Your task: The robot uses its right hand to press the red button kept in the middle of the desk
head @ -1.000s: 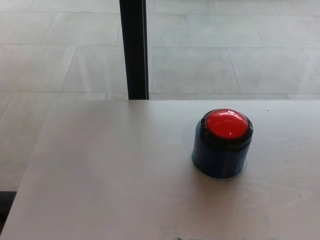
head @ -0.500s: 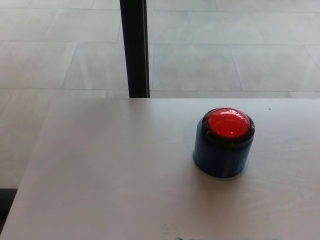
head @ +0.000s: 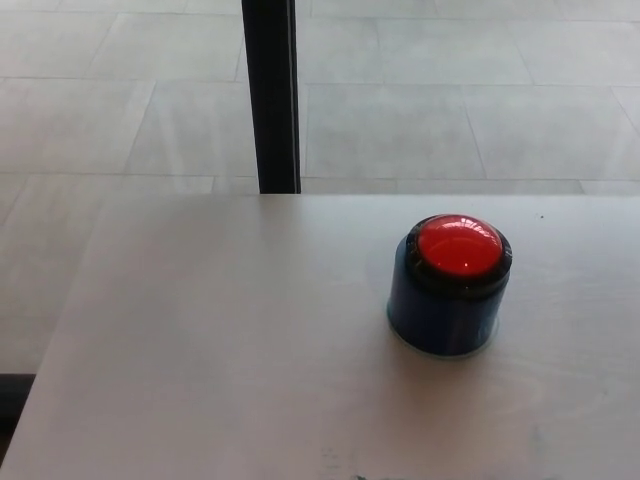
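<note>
You are looking down on a pale, matte desk (head: 200,340) with a faint wood grain; its far edge runs straight across the picture and its left edge slants toward the near left corner. Beyond it lies a floor (head: 420,120) of large light grey tiles with thin joints, and a black upright post (head: 271,95) rises from behind the far edge of the desk, left of centre. The red button (head: 459,246) sits right of centre on the desk, well apart from the post. It is a glossy, domed red cap set in a black ring on a short, round, dark blue base (head: 440,318) that stands upright. No writing can be read on it. Neither hand shows, so you cannot tell how their fingers stand.
</note>
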{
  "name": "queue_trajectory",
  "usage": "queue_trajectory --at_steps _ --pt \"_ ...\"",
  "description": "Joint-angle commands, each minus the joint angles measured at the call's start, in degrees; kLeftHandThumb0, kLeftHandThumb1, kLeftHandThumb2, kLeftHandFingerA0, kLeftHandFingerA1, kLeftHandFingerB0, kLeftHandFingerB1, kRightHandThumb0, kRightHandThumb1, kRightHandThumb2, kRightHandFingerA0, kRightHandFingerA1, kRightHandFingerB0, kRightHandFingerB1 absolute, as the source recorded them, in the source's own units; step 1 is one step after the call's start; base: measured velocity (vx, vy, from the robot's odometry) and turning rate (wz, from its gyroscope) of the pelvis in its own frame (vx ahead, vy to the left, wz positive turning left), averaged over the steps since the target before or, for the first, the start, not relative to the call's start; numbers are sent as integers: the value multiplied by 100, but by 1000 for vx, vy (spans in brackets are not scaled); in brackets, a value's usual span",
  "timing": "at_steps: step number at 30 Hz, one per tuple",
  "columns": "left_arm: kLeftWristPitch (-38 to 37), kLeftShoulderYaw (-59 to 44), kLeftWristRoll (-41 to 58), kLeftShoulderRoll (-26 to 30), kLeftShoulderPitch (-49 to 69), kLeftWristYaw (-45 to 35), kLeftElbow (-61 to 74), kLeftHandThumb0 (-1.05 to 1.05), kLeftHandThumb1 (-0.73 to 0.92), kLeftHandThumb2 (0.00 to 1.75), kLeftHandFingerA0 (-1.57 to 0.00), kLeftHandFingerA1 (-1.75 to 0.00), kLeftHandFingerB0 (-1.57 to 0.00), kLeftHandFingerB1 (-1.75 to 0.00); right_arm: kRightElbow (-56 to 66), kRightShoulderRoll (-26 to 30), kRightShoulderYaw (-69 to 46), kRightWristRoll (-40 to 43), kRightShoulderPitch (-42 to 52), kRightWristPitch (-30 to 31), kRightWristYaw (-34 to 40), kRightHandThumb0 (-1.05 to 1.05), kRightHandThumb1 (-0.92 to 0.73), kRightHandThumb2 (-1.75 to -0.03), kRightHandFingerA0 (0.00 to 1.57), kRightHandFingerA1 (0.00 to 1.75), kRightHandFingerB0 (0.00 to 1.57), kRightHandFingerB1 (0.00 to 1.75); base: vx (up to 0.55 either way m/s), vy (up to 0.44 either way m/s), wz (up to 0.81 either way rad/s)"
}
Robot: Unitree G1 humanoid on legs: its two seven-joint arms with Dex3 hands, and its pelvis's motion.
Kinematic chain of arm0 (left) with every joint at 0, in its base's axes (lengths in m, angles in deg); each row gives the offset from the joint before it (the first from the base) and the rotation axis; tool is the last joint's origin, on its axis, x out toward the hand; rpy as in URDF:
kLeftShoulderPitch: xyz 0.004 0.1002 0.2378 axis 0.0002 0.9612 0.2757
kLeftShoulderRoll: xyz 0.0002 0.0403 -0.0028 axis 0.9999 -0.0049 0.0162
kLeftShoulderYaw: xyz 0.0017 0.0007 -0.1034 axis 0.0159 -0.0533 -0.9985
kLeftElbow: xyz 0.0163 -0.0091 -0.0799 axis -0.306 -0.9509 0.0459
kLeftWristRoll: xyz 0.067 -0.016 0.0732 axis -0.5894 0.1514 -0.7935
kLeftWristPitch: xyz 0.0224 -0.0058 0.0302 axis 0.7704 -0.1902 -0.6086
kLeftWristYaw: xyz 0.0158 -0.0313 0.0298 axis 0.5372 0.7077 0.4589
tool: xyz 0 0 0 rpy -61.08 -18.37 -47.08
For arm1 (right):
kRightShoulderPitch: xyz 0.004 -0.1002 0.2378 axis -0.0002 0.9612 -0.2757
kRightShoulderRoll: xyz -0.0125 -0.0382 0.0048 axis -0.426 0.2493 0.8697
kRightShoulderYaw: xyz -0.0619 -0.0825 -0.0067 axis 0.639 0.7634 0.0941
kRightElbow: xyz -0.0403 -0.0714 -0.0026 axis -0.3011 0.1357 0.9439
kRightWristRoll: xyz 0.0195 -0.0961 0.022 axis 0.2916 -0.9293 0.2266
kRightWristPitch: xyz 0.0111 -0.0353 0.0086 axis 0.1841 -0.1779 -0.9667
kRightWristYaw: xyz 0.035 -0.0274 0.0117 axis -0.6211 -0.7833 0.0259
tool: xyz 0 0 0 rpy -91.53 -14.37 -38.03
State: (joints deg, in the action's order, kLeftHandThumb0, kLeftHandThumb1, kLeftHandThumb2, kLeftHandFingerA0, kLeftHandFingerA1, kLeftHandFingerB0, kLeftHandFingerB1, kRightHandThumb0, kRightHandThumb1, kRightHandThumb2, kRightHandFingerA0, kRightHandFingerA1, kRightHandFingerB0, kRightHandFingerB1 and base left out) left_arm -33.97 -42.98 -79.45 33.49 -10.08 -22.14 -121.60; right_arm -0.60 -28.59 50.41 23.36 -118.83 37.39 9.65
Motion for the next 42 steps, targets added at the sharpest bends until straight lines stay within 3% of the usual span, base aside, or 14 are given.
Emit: queue_trajectory --at_steps 1,3,4,5,6,7,8,12,20,23,25,26,27,42 --pt "50 8 78 92 35 109 -12 -55 92 107 -53 -120 -36 -97 -286 -297 494 104 -574 36 -733 -9 -50 -128 97 175 83 153 0 0 0" --pt "32 7 82 84 54 94 -35 -55 92 107 -53 -120 -36 -97 -313 -294 607 79 -611 71 -842 -9 -50 -128 97 175 83 153 0 0 0" --pt "-10 30 68 112 94 -3 -16 -53 92 114 -61 -102 -40 -83 -381 -506 783 190 -799 176 -1131 -8 -48 -128 97 175 84 152 0 0 0" --pt "-8 62 38 111 98 8 -2 -53 92 111 -53 -119 -34 -95 -356 -605 914 147 -858 275 -1127 -10 -47 -126 95 175 85 150 0 0 0" --pt "7 14 96 100 84 -5 -14 -53 92 110 -52 -119 -34 -95 -334 -712 1030 98 -910 349 -1099 -16 -47 -120 124 146 96 127 0 0 0" --pt "17 -34 150 88 78 1 -15 -54 92 109 -51 -119 -36 -98 -340 -813 1119 87 -935 351 -1152 -17 -48 -120 123 145 96 126 0 0 0" --pt "9 -44 158 79 75 21 -15 -53 92 109 -52 -120 -34 -97 -359 -928 1280 4 -932 266 -1240 -11 -44 -133 91 175 79 153 0 0 0" --pt "18 -14 125 68 66 49 -14 -53 92 110 -50 -120 -34 -97 -547 -1439 1887 -295 -924 3 -1357 -10 -37 -148 93 175 84 157 0 0 0" --pt "-36 2 172 55 88 23 -39 -53 92 111 -51 -121 -34 -97 -877 -2086 2380 -610 -638 -167 -1187 -11 -38 -143 94 175 82 156 0 0 0" --pt "-38 69 125 56 101 75 -13 -53 92 110 -56 -124 -43 -104 -1080 -2227 2446 -657 -577 -74 -1190 -11 -42 -139 95 175 83 157 0 0 0" --pt "-32 93 127 50 81 90 -34 -53 92 109 -52 -119 -42 -103 -1155 -2310 2432 -619 -527 -13 -1232 -8 -44 -141 96 175 86 156 0 0 0" --pt "-59 114 119 38 100 89 -24 -53 92 111 -63 -105 -55 -95 -1204 -2362 2434 -625 -501 -3 -1227 -11 -42 -139 97 175 84 155 0 0 0" --pt "-48 116 130 40 91 89 -36 -52 92 109 -52 -117 -40 -100 -1246 -2391 2453 -667 -484 -33 -1221 -8 -44 -143 99 175 86 156 0 0 0" --pt "-3 136 183 69 123 53 10 -52 92 108 -49 -115 -33 -93 -1350 -2801 2488 -829 -51 300 -1053 -13 -58 -118 91 175 79 158 0 0 0"
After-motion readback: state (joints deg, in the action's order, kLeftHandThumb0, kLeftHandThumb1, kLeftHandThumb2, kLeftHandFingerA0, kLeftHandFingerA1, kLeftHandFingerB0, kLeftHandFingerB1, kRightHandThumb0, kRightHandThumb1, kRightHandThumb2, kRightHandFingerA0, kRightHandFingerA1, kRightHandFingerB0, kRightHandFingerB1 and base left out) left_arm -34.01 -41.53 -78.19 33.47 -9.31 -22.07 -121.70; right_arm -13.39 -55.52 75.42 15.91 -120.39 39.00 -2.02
